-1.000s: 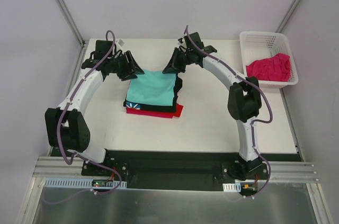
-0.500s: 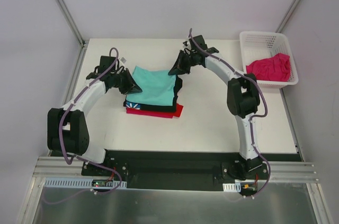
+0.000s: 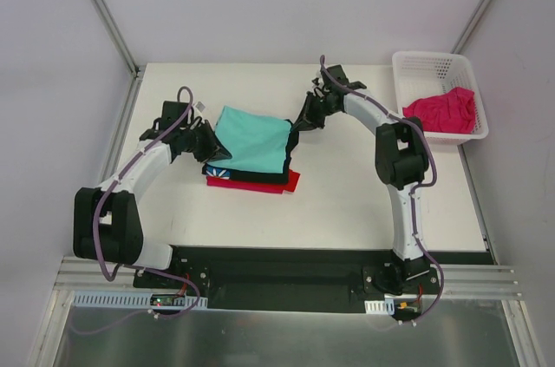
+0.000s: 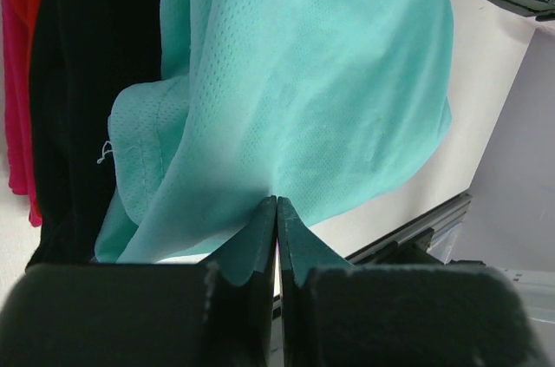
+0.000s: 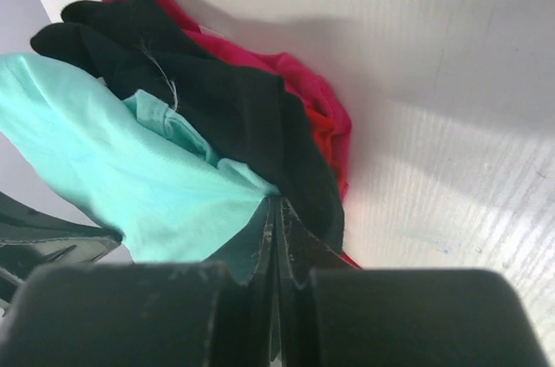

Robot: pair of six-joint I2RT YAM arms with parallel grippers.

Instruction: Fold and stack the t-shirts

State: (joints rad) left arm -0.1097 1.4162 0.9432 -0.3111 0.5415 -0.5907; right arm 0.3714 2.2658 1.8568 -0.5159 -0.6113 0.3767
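Teal t-shirt (image 3: 253, 140) newly in left pincer (image 4: 276, 204), already in right pincer (image 5: 275, 206).

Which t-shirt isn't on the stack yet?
The magenta-pink t-shirt, lying crumpled in the white basket at the far right. The teal t-shirt, black t-shirt and red t-shirt are piled together mid-table.

Bright, even light, soft shadows, glare on the table (image 5: 451, 124); wrist-view foregrounds blurred.
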